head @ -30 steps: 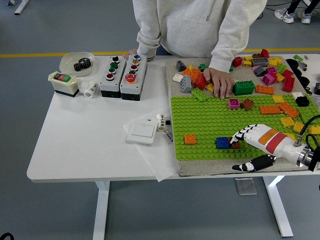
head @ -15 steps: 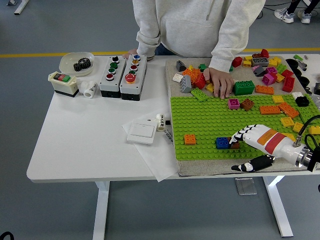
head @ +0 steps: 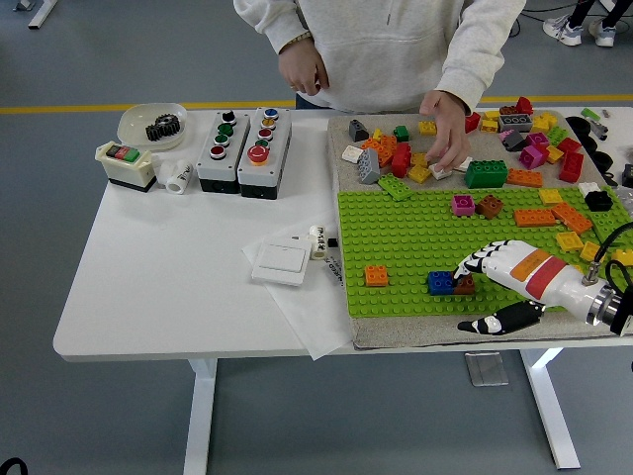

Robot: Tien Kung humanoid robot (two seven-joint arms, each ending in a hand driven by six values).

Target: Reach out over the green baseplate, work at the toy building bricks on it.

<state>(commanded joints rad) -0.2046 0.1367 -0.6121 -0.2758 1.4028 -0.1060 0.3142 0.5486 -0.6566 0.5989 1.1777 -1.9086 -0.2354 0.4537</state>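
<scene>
Because the blue brick sits studded near the front edge of the green baseplate, I hold my right hand low beside it, fingers spread, touching the small brown brick, gripping nothing.

— What sort of place?
— A robotics lab or test floor: grey floor with a yellow line, white height-adjustable table, push-button control boxes, a wall switch, a gear in a dish.
</scene>
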